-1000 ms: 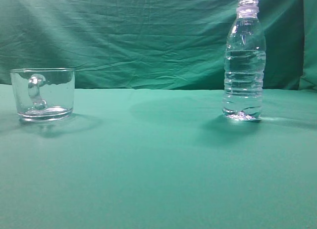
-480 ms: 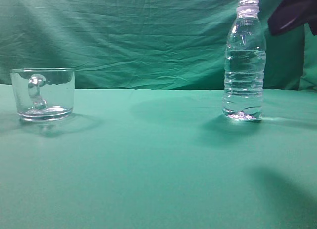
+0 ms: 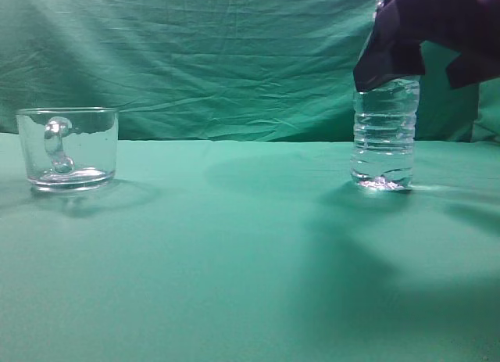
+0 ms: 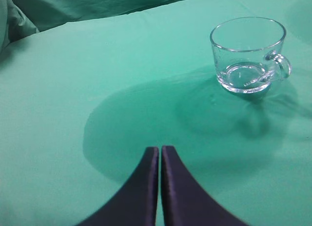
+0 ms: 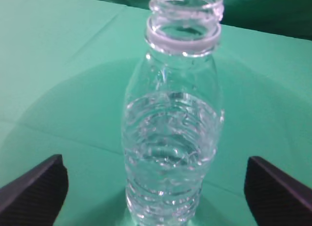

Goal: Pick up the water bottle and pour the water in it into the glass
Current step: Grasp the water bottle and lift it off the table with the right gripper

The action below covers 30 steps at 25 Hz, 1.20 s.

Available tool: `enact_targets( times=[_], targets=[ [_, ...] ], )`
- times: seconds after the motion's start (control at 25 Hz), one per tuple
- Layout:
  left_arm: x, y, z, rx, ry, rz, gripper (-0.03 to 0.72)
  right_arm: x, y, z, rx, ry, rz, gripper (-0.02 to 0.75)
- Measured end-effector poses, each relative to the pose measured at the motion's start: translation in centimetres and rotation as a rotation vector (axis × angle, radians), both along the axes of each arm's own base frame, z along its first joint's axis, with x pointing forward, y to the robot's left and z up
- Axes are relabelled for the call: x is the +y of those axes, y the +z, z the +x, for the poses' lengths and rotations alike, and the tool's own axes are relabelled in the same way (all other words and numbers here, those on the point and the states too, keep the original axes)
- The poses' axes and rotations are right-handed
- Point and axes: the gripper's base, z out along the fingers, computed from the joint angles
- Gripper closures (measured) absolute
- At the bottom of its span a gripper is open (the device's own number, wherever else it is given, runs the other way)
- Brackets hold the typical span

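The water bottle (image 3: 383, 147) stands upright at the right on the green cloth, uncapped and partly filled with water (image 5: 170, 153). My right gripper (image 3: 388, 61) is open at the bottle's upper body and hides its neck in the exterior view. In the right wrist view the bottle (image 5: 173, 113) stands between the two wide-apart fingers (image 5: 36, 189), which do not touch it. The glass (image 3: 69, 148) stands empty at the left, its handle facing the camera. My left gripper (image 4: 160, 152) is shut and empty, hovering over the cloth, with the glass (image 4: 248, 55) ahead to its right.
A wrinkled green backdrop (image 3: 219, 57) hangs behind the table. Green cloth (image 3: 234, 245) covers the table between the glass and the bottle.
My right gripper has come in from the upper right and moved left and down to the bottle's upper part. The bottle and the glass have not moved.
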Motion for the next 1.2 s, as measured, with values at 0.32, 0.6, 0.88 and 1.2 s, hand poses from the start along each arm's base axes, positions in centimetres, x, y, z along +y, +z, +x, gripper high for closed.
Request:
enact_targets(
  times=[0.32,0.6,0.88,1.2],
  targets=[
    [0.0,0.0,0.0,0.000,0.000,0.000,0.688,1.3,-1.9,2.7,-0.041,-0.029,0.012,0.093],
    [0.0,0.0,0.0,0.000,0.000,0.000,0.688,2.0,-3.1,4.3,-0.040,-0.057,0.061,0.093],
    [0.0,0.0,0.0,0.000,0.000,0.000,0.688,2.7,-3.5,5.5,-0.065,-0.061,0.072,0.093],
    [0.0,0.0,0.0,0.000,0.000,0.000,0.688,2.8,-3.6,5.8,-0.083,-0.068,0.080,0.206]
  ],
)
